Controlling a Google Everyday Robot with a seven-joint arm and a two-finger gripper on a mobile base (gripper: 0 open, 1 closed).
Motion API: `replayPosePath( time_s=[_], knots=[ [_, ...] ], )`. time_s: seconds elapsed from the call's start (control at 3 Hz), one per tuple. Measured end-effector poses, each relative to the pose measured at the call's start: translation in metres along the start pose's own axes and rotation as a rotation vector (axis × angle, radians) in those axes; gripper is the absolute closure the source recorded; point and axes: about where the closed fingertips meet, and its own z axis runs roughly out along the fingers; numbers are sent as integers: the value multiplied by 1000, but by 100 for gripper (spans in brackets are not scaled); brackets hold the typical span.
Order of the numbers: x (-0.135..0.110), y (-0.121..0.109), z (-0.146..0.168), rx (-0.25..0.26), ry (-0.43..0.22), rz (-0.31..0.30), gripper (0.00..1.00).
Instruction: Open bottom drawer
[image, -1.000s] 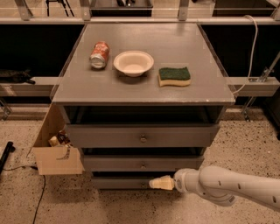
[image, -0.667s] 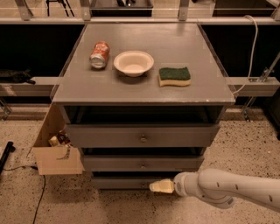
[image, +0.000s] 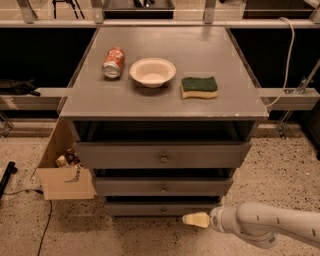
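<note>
The bottom drawer (image: 135, 208) is the lowest and narrowest of three grey fronts under the grey cabinet top, with a small round knob (image: 163, 210) at its centre. It stands out only slightly from the cabinet. My gripper (image: 191, 219) comes in from the lower right on a white arm. Its cream fingertips (image: 196, 219) point left, just right of and slightly below the knob, close to the drawer front.
On the cabinet top (image: 220, 55) lie a tipped red can (image: 113, 62), a white bowl (image: 152, 72) and a green sponge (image: 199, 87). The middle drawer (image: 162, 186) and top drawer (image: 162, 156) sit above. An open cardboard box (image: 64, 172) stands at the left on the speckled floor.
The gripper has shifted a little to the right and down, away from the bottom drawer's knob. The drawers have not moved.
</note>
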Motion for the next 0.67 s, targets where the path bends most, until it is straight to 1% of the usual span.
replayPosePath(
  time_s=[0.33,0.67],
  knots=[
    [-6,-27,11,19,-13,13,0],
    [-30,-60,32,41,-39,19,0]
  ],
)
